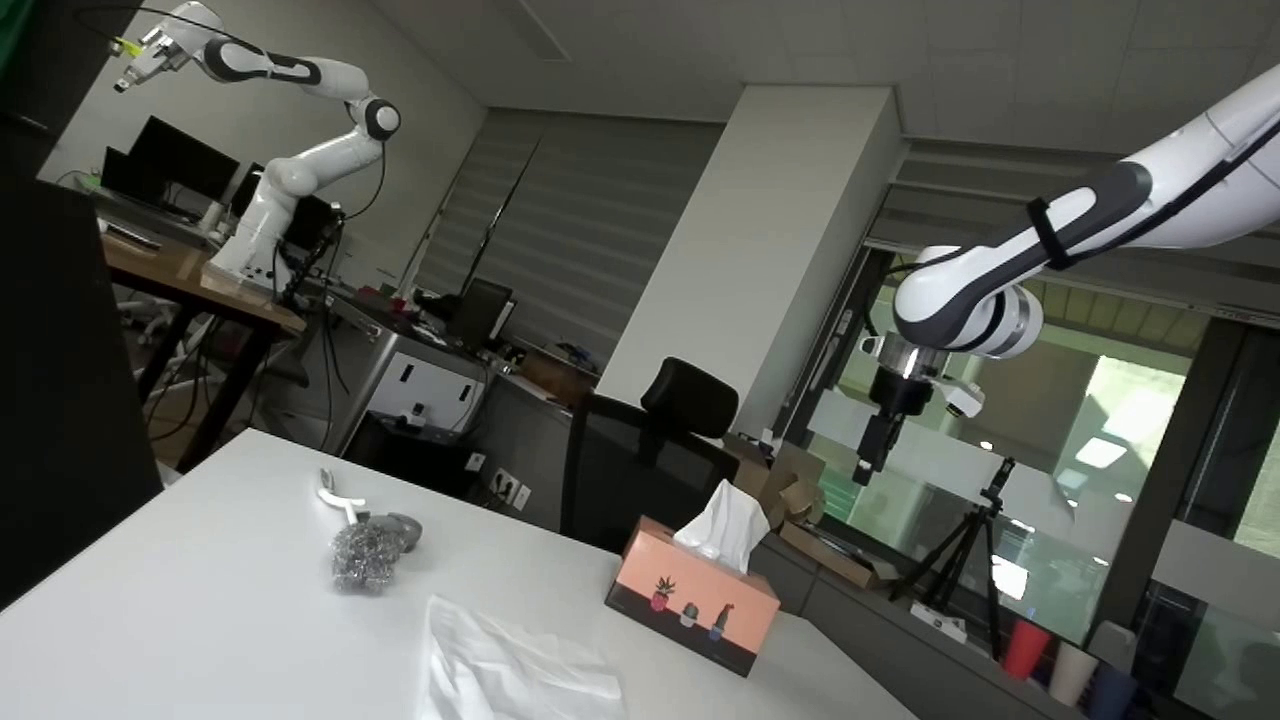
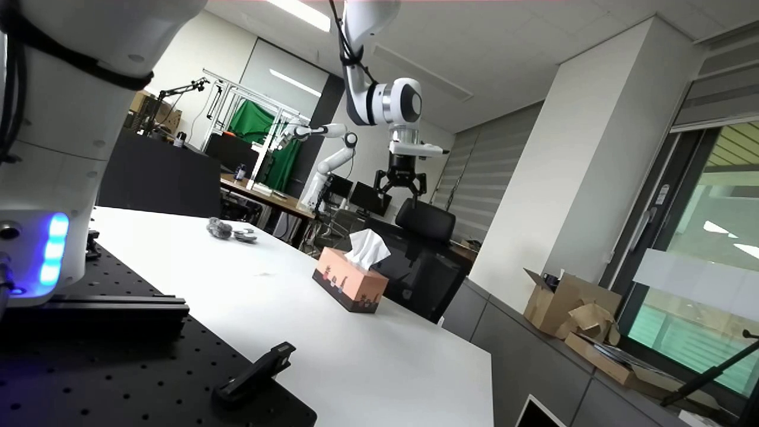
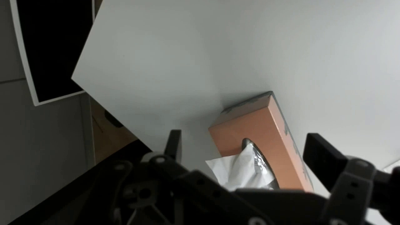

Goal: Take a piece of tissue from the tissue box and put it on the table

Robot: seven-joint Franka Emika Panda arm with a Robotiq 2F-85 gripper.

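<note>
An orange tissue box with a dark base stands on the white table near its far edge. It also shows in an exterior view and in the wrist view. A white tissue sticks up from its slot, also visible in the wrist view. A loose, crumpled white tissue sheet lies flat on the table beside the box. My gripper is open and empty, high above the box. In the wrist view, its fingers stand wide apart with the box and tissue below, touching nothing.
A grey steel-wool ball and a white-handled item lie on the table. A black chair stands behind the table edge. A black stapler-like object sits at the edge of the perforated base plate.
</note>
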